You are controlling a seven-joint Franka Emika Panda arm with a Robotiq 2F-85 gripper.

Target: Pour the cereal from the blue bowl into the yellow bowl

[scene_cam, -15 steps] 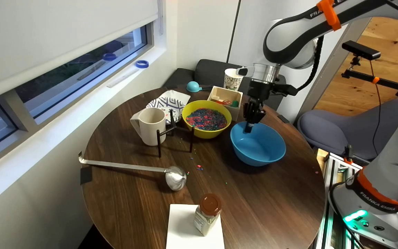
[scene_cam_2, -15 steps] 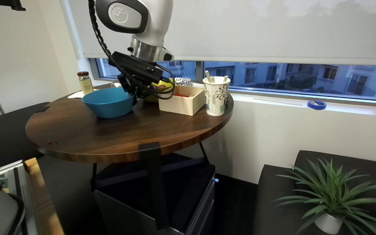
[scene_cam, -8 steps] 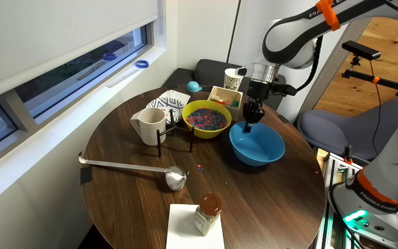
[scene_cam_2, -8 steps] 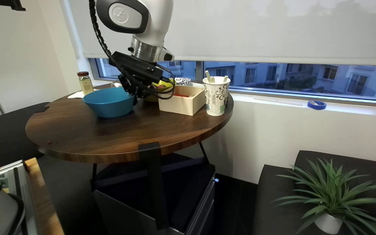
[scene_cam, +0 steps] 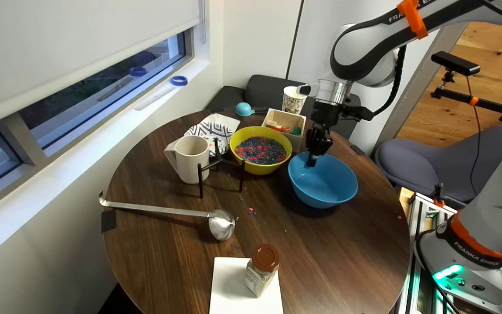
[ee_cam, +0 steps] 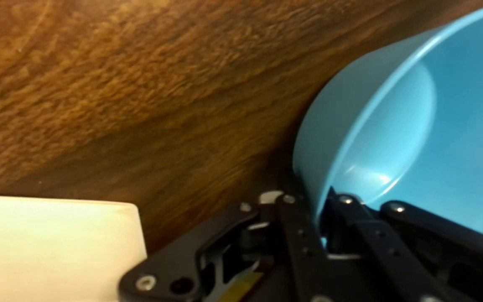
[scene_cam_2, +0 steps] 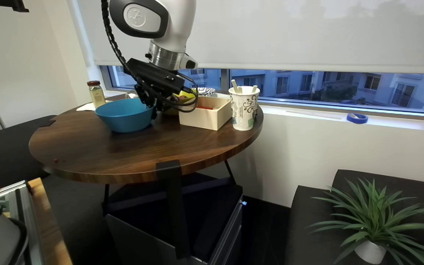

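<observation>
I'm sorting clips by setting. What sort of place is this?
Probably an office lounge or break corner: a round wooden table, dark cushioned seating nearby, and a window with a roller blind.

The round dark-wood table (scene_cam: 329, 257) carries the yellow bowl (scene_cam: 260, 169), with a wooden box (scene_cam_2: 198, 119) and black legged stand (scene_cam: 219, 160) just beside it, an off-white mug (scene_cam: 193, 163) near it, and stray cereal bits (scene_cam: 251, 211), a steel ladle (scene_cam: 221, 225) and white sheet (scene_cam: 229, 283) farther from it.
</observation>
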